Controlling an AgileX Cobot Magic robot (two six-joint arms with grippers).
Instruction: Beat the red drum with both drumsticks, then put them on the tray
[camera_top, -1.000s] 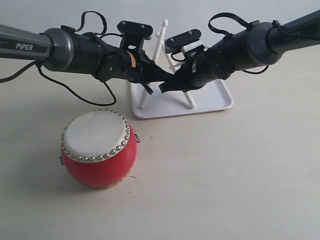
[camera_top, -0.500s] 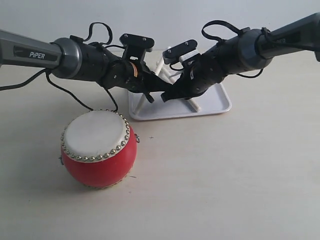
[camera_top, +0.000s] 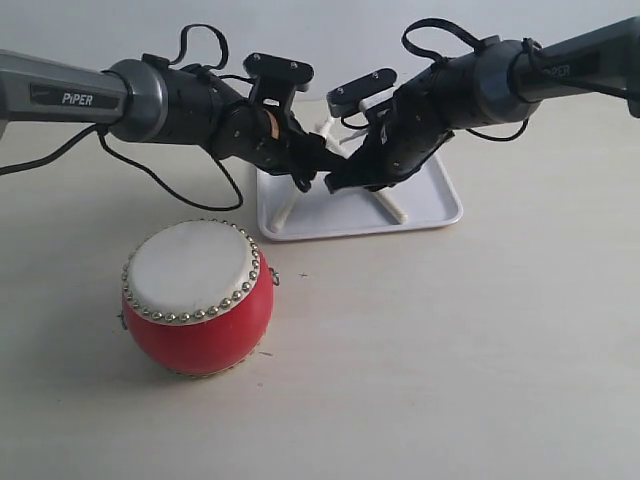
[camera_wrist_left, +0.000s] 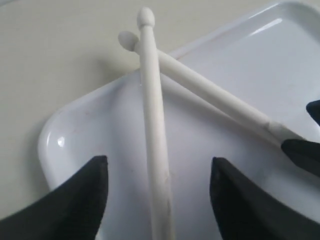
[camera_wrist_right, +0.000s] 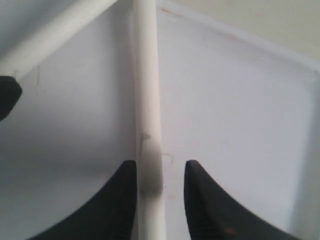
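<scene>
Lowered drumsticks (camera_wrist_left: 155, 140) lie crossed, tips overhanging tray (camera_wrist_left: 75, 130)

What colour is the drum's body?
The drum has a glossy red body, clearest in the exterior view.

The white brand name "PiPER" stood on the grey tube of the left arm (camera_top: 70, 97), seen from the exterior camera. A similar small white marking on the right arm (camera_top: 562, 70) was too blurred to read. Neither wrist view showed any legible lettering.
</scene>
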